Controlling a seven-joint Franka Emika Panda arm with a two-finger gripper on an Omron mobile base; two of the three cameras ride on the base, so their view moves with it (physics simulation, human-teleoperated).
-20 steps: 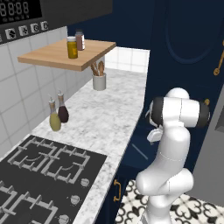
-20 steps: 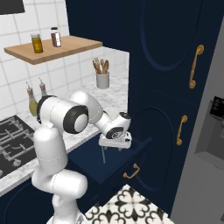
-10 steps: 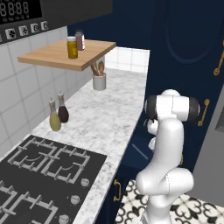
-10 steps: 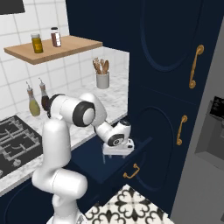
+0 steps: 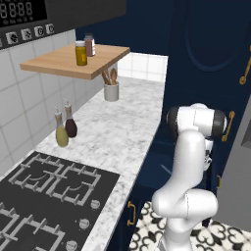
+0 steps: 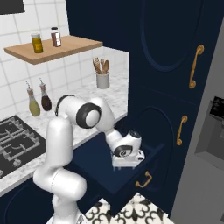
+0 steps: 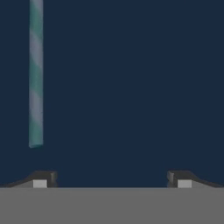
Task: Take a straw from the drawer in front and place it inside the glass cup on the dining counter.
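Hand view gives me the clearest read: my end effector has its two finger tips spread wide apart, nothing between them, looking straight down onto the dark navy floor of the drawer. The straw, striped teal and grey, lies flat on that floor, off toward the left-hand tip and running away toward the top of the picture. Its near end sits just beyond the tip, so it is not between the jaws yet.

Over the last second I have swung the arm to the right, and the drawer has slid further open with it. In the right base view the end effector was already over the inside of the open drawer and has moved right along with it, pointing downward, and the elbow has moved to the right at about the same height. In the left base view the arm's upper joint now hides the hand behind it.

For the task, I judge this as still pushing the drawer further open from inside, before the pick, for which I need to shift sideways toward the straw, centre it between the tips, then descend and close. A thin round straw on a flat floor may roll or slip out of a pinch. The desk with the hob beside me is not my target; the glass cup and dining counter lie elsewhere, so the carry has not begun.
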